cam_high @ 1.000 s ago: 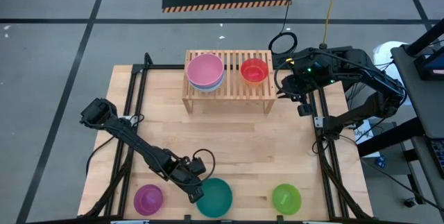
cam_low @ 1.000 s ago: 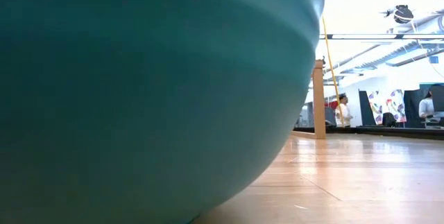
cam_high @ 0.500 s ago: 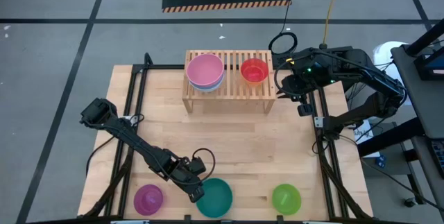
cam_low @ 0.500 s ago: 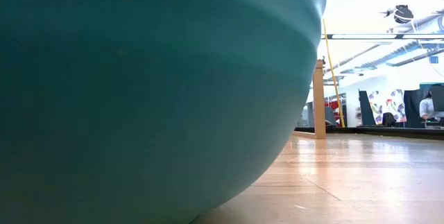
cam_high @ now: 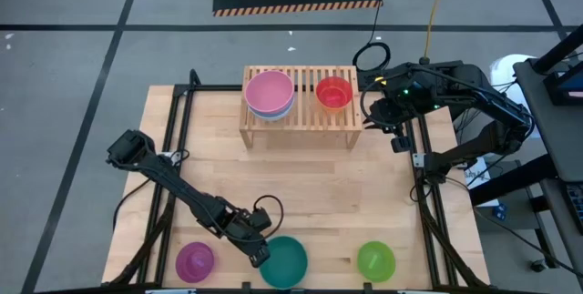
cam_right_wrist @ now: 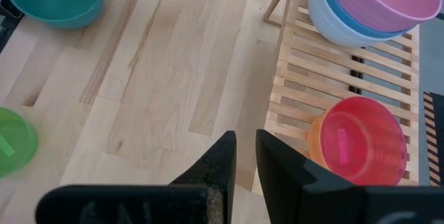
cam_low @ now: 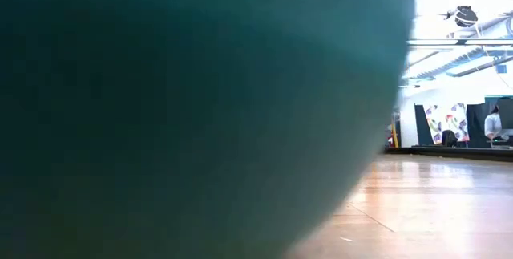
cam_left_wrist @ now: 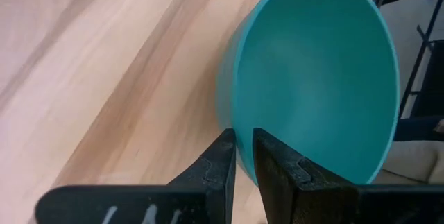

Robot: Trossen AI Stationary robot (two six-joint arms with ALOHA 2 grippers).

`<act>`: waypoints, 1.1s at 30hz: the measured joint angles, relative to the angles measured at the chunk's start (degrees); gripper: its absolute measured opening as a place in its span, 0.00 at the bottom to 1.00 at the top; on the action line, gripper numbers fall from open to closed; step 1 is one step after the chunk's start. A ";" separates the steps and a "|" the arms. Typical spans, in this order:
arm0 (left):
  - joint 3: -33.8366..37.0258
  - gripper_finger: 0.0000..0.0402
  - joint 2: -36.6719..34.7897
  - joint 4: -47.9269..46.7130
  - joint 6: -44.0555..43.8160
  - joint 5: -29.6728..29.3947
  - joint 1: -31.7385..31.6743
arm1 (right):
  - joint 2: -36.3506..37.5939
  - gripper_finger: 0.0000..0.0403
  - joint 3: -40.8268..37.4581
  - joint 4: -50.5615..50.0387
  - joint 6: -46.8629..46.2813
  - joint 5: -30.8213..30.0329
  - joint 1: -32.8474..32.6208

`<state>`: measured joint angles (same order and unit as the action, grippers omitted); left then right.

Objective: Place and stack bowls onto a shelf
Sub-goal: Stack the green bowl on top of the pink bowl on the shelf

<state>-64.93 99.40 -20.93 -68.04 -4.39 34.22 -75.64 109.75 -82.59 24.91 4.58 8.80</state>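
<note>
**Teal bowl pinched at the rim, near table edge**

The table (cam_high: 310, 194) carries the shelf (cam_high: 301, 119) at twelve o'clock, its long axis running nine to three. On its slats sit a pink bowl (cam_high: 269, 90) nested in a blue and a white one at the nine o'clock end, and a red bowl (cam_high: 333, 91), which the right wrist view shows resting inside a yellow-orange one.

At six o'clock, by the near edge, lies the teal bowl (cam_high: 286, 259), the largest. It has no long axis, being round; in the left wrist view its mouth appears tipped sideways rather than straight up. The green bowl (cam_high: 376, 260) sits at about five o'clock, the purple bowl (cam_high: 195, 260) at about seven.

The left gripper (cam_high: 258, 256) has its fingers narrowly closed on the teal bowl's nine o'clock rim, one inside and one outside the wall. The right gripper (cam_high: 372, 116) waits at the shelf's three o'clock end, fingers close together, holding nothing.

The likely risk: a thin-wall pinch on one side lets the bowl swing or slip when lifted, and so near the edge it could drop off the table.
</note>
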 joint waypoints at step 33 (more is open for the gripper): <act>0.09 0.01 4.59 8.65 -3.89 -1.05 -1.76 | 0.00 0.12 0.00 0.02 1.51 -0.04 -0.01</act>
<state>-64.84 103.99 -12.28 -71.93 -5.45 32.46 -75.64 109.75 -82.56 26.41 4.54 8.79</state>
